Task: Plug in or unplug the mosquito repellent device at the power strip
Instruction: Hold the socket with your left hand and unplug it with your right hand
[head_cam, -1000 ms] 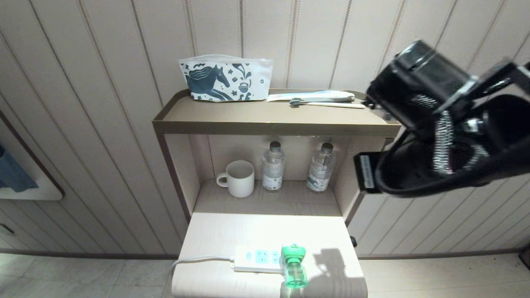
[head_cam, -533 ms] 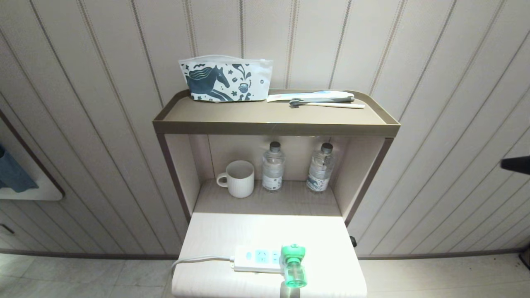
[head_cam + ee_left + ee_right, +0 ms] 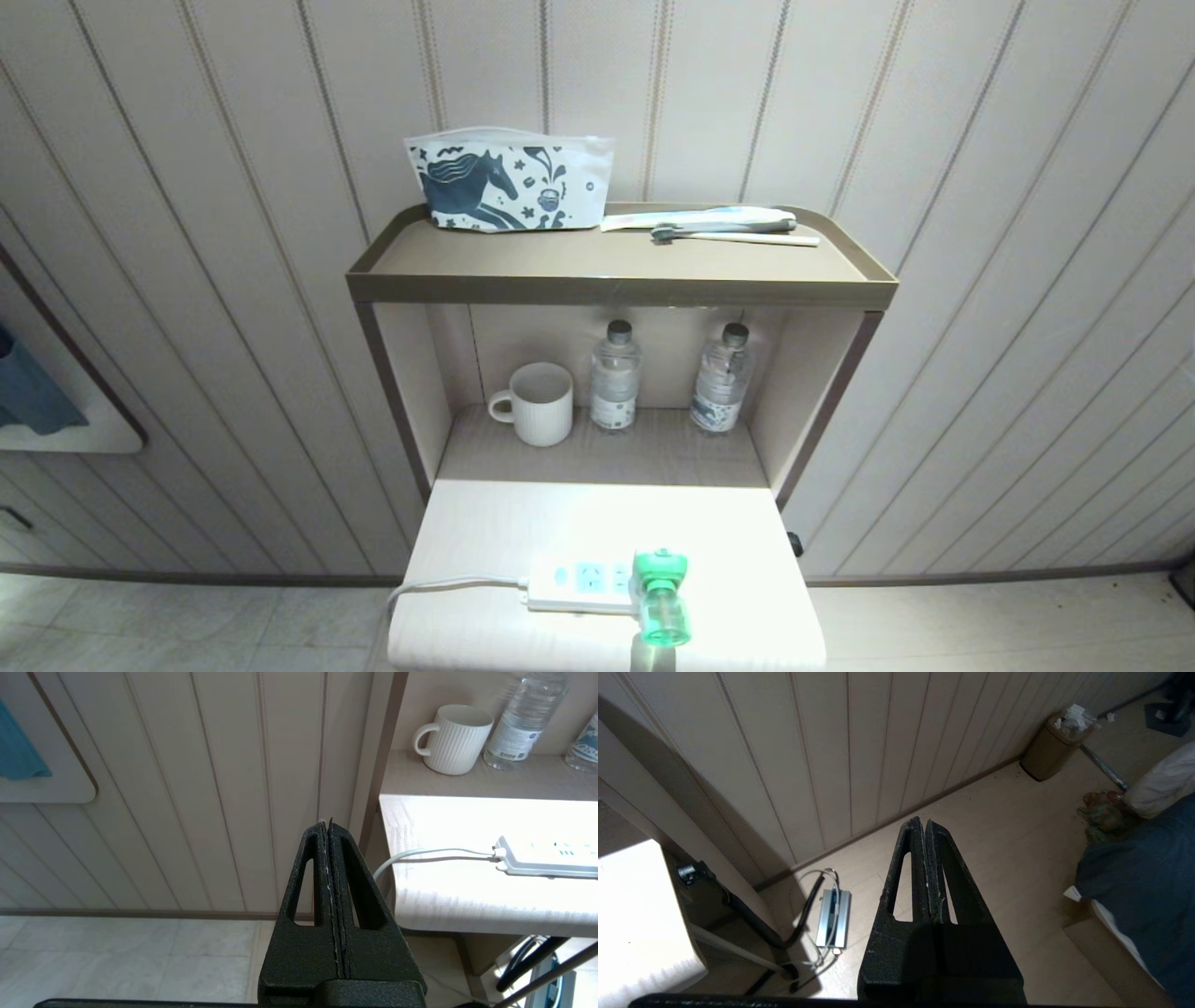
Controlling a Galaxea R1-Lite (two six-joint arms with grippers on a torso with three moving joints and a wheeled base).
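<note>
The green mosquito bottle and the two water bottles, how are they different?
The mosquito repellent device is green and squat, while the water bottles are clear and taller. The device lies at the end of the power strip on the bright lower table top; the water bottles stand upright further back in the nook beside the white mug. The device has a wide green head; the water bottles have small dark caps. All are see-through.

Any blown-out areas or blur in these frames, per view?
Head view: pale lower tabletop overexposed, washing out the long white power strip; green-bottled mosquito repellent device glows. Left wrist view: same tabletop glare; shut left gripper sharp. Right wrist view: dim, tabletop corner blown out; shut right gripper sharp.
</note>
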